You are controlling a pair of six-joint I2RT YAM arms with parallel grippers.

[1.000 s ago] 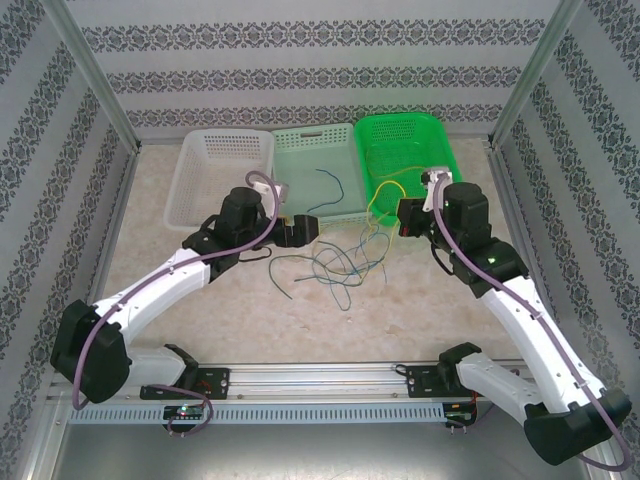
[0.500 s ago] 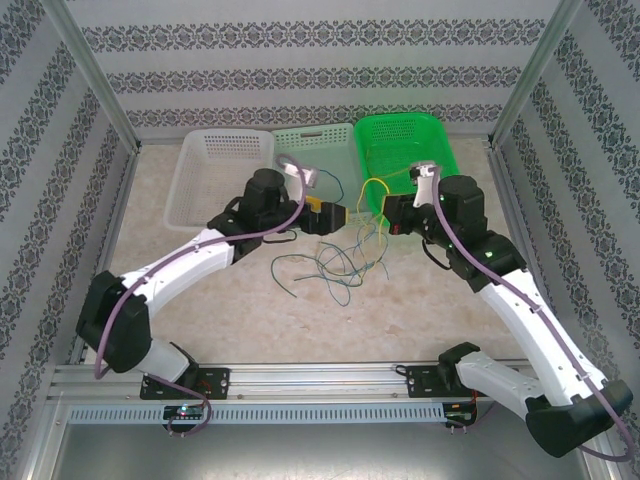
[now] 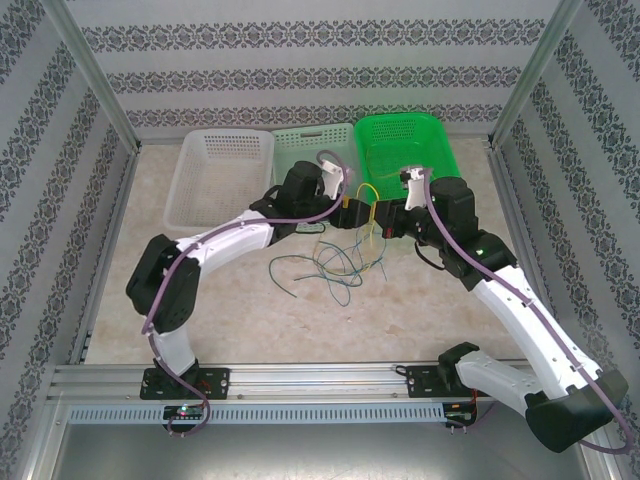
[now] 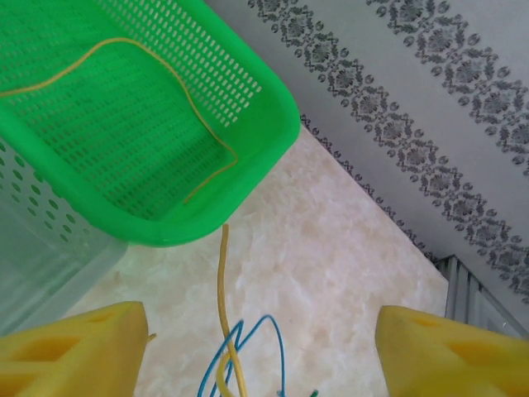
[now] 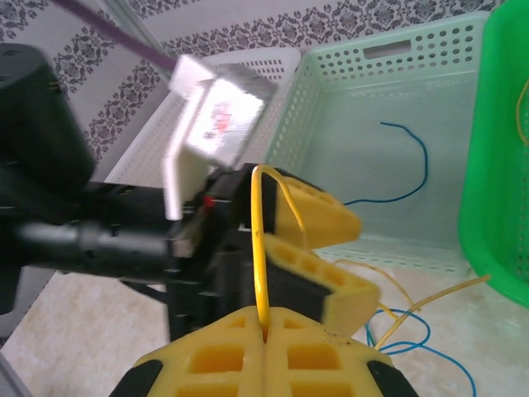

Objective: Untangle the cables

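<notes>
While one yellow wire (image 4: pixel 178 87) is already lying in the green basket (image 3: pixel 432 150) and one blue wire (image 5: pixel 411 169) in the pale green basket (image 3: pixel 300 150), the remaining cables (image 3: pixel 330 265) are lying knotted together on the table (image 3: pixel 250 330) just in front of the baskets, so most of the untangling is looking undone. The right gripper (image 5: pixel 264 321) is pinching a yellow cable (image 5: pixel 259 248) between closed fingers, holding it upright above the tangle. The left gripper (image 4: pixel 263 318) is hanging with jaws apart, that cable dangling between them untouched.
</notes>
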